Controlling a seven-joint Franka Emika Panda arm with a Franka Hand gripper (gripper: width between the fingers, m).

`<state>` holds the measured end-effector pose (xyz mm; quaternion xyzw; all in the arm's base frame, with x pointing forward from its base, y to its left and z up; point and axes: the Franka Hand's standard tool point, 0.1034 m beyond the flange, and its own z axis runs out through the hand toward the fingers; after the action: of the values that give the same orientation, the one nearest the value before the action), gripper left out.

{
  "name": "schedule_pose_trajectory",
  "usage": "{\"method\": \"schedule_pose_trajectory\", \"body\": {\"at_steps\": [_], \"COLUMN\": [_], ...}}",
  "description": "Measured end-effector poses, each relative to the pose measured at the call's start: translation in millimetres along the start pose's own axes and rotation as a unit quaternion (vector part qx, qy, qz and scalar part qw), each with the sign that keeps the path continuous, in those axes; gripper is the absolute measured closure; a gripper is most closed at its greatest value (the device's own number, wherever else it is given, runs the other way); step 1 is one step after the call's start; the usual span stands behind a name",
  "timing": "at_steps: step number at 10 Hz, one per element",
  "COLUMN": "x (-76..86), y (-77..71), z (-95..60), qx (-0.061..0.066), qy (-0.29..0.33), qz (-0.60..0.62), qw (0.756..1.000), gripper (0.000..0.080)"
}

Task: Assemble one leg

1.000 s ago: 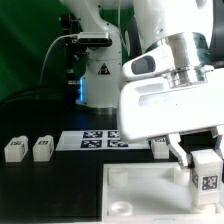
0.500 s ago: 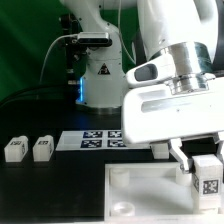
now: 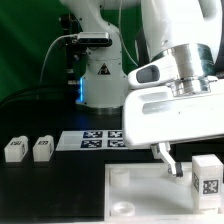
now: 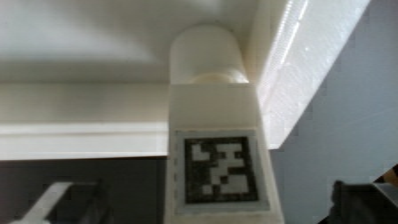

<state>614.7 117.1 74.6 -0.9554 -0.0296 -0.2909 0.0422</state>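
Only wrist view shows leg [image 4: 215,120] end.

The white jointed Franka arm [image 3: 168,30] hangs from above, and its broad white boxy wrist housing [image 3: 165,112] sits directly over the claw. The two-finger gripper [image 3: 196,168] points straight down with its jaws spread wide. One slim finger [image 3: 166,158] shows in the exterior view; the other is hidden.

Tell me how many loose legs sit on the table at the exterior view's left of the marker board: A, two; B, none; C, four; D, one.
A: one leg and a second leg stand side by side, apart from each other, at the exterior view's left of the marker board.
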Motion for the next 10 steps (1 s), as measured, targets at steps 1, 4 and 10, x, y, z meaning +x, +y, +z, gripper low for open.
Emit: {"method": "schedule_pose_trajectory", "body": {"at_steps": [1, 4, 10], "x": [-0.3, -0.9, 8.7], "y": [0.0, 0.1, -3.6], "z": [0.2, 0.6, -1.0], "qx": [0.0, 0.0, 0.018], "qy": [0.0, -0.001, -0.099], "qz": [0.0, 0.0, 0.006], "qw": [1.0, 1.0, 0.995], "gripper": [0.0155, 0.015, 0.015]}}
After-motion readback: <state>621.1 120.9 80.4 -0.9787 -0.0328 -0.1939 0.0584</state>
